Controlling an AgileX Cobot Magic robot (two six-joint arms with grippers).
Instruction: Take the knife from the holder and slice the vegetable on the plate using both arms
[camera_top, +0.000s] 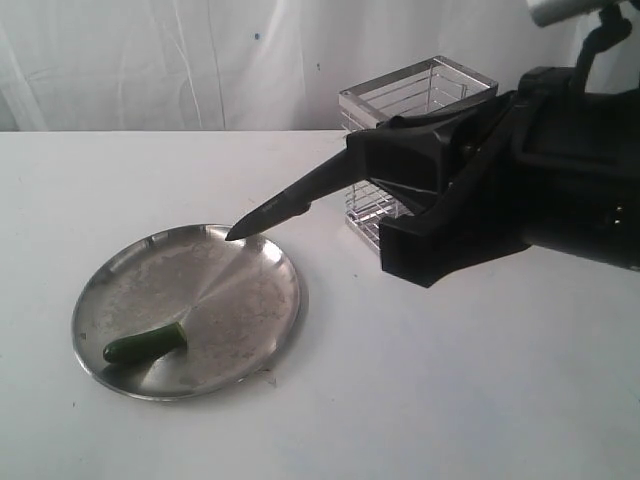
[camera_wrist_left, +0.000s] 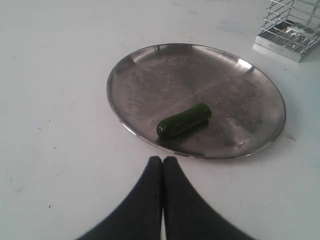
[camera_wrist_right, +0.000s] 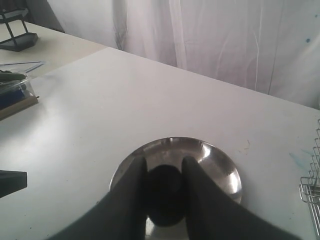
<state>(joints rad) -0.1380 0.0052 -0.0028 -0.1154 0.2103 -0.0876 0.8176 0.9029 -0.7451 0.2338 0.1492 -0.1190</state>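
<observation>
Currently the plate (camera_top: 222, 290) holds the vegetable (camera_top: 145, 345), lying close to the rim on the side away from the holder (camera_top: 420, 85), which stands toward the table's (camera_top: 450, 390) back edge. The right gripper (camera_wrist_right: 162, 169) is clenched on the knife (camera_top: 275, 210) handle, with the blade tip above the plate's holder-side rim. The left gripper (camera_wrist_left: 162, 162) is pressed shut with nothing in it, well off to the left of the plate.

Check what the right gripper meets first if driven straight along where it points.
Likely the plate: the right gripper holds the knife, tip slanting down over the far rim. The cucumber piece seems off that line; depth unclear.
</observation>
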